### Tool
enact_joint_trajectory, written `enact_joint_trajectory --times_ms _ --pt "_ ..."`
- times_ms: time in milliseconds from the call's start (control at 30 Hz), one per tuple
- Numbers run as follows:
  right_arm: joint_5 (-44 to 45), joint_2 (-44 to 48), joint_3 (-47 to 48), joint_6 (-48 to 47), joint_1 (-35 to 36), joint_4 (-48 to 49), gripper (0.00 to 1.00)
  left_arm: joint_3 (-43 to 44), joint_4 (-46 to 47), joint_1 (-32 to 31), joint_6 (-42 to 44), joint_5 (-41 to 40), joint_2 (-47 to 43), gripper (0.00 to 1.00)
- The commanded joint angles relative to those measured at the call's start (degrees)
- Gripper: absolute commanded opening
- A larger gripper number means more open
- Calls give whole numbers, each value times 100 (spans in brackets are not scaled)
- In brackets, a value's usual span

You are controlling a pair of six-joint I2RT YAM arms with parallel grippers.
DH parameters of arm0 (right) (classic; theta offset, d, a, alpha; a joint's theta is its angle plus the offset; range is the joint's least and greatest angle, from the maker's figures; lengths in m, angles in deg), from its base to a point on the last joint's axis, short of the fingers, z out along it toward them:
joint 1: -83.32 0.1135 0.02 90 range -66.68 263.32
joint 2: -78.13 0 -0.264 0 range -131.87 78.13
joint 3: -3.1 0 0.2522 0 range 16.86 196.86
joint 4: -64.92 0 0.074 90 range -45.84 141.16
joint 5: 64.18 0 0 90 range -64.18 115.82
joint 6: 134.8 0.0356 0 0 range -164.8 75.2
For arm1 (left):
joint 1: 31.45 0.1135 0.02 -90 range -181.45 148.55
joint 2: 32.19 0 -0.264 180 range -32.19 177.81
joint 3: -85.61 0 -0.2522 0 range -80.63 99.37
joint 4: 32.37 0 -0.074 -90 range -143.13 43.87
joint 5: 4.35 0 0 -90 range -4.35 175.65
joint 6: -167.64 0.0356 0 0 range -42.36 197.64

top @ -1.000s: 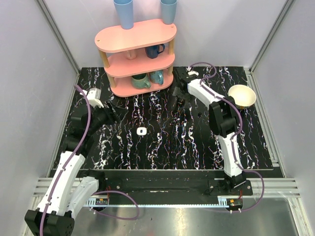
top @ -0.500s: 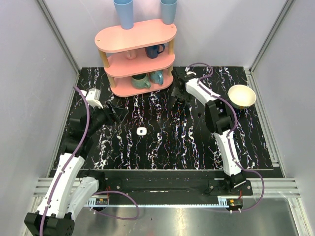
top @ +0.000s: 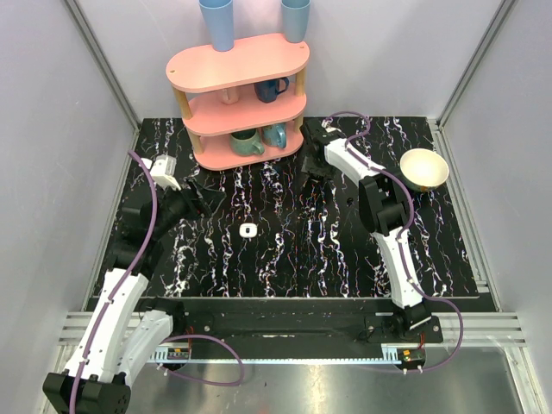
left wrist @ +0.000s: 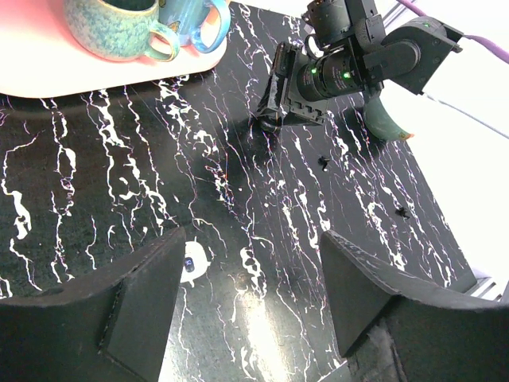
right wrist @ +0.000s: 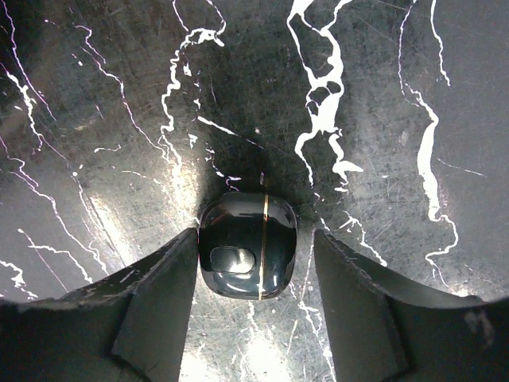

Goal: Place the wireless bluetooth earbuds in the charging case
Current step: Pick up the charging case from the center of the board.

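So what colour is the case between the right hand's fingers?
The case is glossy black with a thin gold seam; right wrist view shows it best.

The top view is brightly and evenly lit from above. In the right wrist view, glare is seen on the glossy table [right wrist: 382, 95] at 6 and 8 o'clock, and a highlight is reflected on the charging case [right wrist: 247, 247]. In the left wrist view, the pink shelf [left wrist: 48, 72] at 11 o'clock is washed out.
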Motion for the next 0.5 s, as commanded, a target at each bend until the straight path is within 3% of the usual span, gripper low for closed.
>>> enact_joint_trajectory --times_ms 0,467 --pt "44 -59 -39 -225 3 174 65 4 264 27 -81 -95 -27 73" --pt "-18 37 -618 -568 3 604 57 -84 413 27 -265 -43 -36 79"
